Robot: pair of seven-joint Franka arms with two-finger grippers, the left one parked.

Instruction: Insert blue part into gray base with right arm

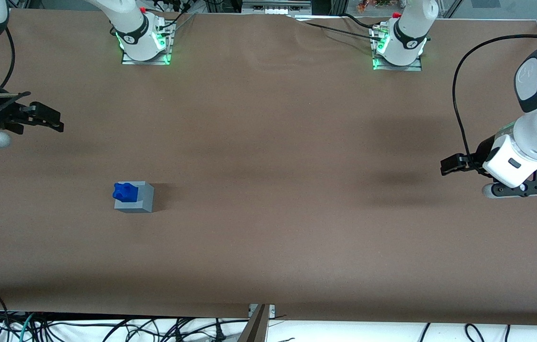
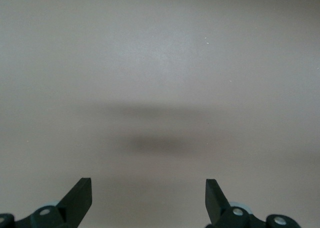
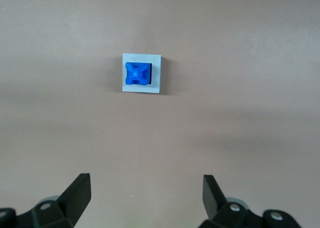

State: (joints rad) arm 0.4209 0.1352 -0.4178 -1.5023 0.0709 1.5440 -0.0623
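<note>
The gray base [image 1: 141, 198] stands on the brown table toward the working arm's end. The blue part [image 1: 126, 191] sits in its top, with its knobby head standing proud of the gray surface. My right gripper [image 1: 54, 121] hangs above the table, farther from the front camera than the base and well apart from it. The right wrist view shows the gripper [image 3: 146, 180] open with nothing between its fingers. There the blue part [image 3: 137, 73] shows seated in the gray base [image 3: 156, 73], some way ahead of the fingertips.
Two arm bases [image 1: 145, 45] [image 1: 399, 50] are bolted near the table's edge farthest from the front camera. The parked arm's gripper [image 1: 454, 164] hangs at its end of the table. Cables [image 1: 107, 327] lie below the table's near edge.
</note>
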